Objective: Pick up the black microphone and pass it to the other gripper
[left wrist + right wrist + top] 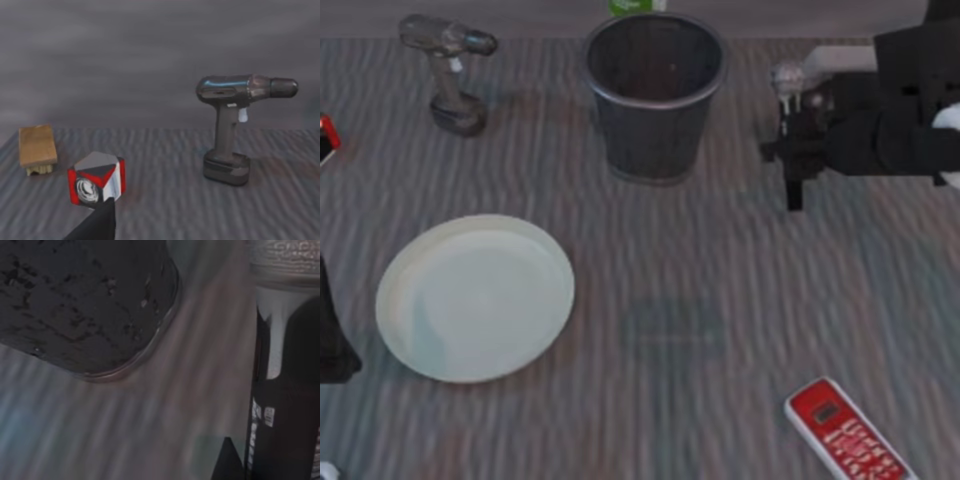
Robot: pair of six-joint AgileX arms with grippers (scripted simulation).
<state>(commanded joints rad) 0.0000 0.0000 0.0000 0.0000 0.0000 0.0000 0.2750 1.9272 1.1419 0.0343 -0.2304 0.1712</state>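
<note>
Microphone: the black microphone (788,135) is at the table's back right, just right of the wastebasket; silver mesh head toward the back edge, black handle running toward the front.
Right gripper: the right gripper (798,140) sits over the microphone's handle, fingers clenched around it; the right wrist view shows the handle (280,405) close up beside the mesh head.
Left gripper: parked at the left edge (332,335); whether its fingers are parted cannot be told.
Writing: small white marks on the microphone handle, unreadable; white marks on the red remote (848,432), also unreadable.
Surface: grey striped table (720,300) with a dark mesh wastebasket (653,95), a grey cordless drill (450,75), a cream plate (475,297).
Room: plain grey backdrop; a red-and-white cube (97,179) and a wooden brush (37,149) show in the left wrist view.
</note>
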